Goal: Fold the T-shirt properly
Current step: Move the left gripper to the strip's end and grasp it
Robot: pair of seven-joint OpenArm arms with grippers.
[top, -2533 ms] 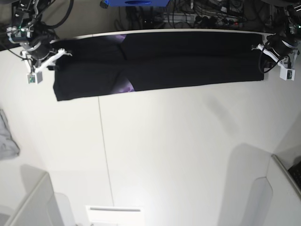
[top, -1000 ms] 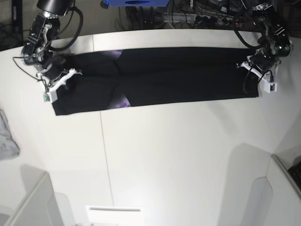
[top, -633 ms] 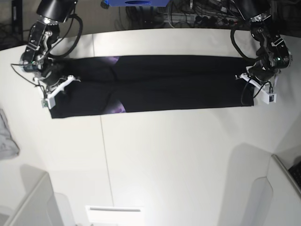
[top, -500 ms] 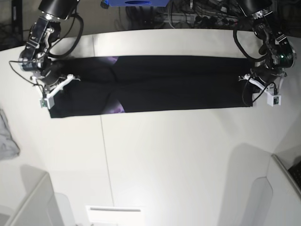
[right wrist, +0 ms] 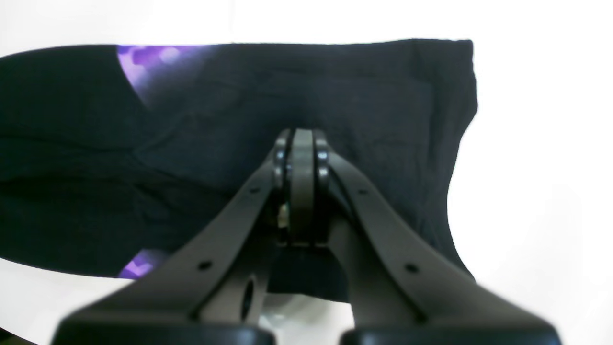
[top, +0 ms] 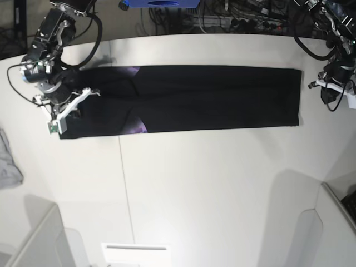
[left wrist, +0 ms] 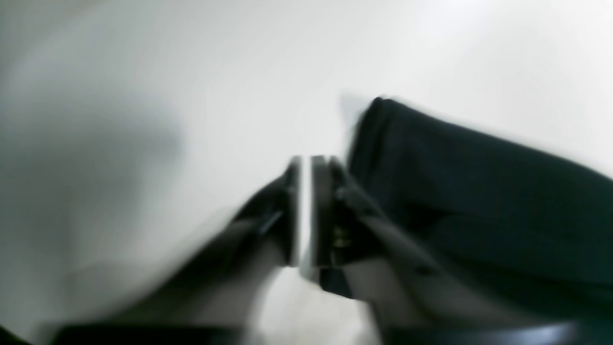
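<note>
Right gripper point(right wrist: 301, 139) with jaws pressed together over the black T-shirt point(top: 211, 97), whether pinching cloth unclear. Shirt stretched as a long band on the table point(top: 211, 183). Left gripper point(left wrist: 306, 165) slightly parted, just beside the shirt's end, holding nothing.

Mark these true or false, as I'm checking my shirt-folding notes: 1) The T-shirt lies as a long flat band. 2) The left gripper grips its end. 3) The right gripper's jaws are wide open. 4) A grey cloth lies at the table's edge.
1) True: the T-shirt lies as a long flat band.
2) False: the left gripper is off the shirt, beside its end.
3) False: the right gripper is shut, over the cloth.
4) True: the grey cloth lies at the table edge.
</note>
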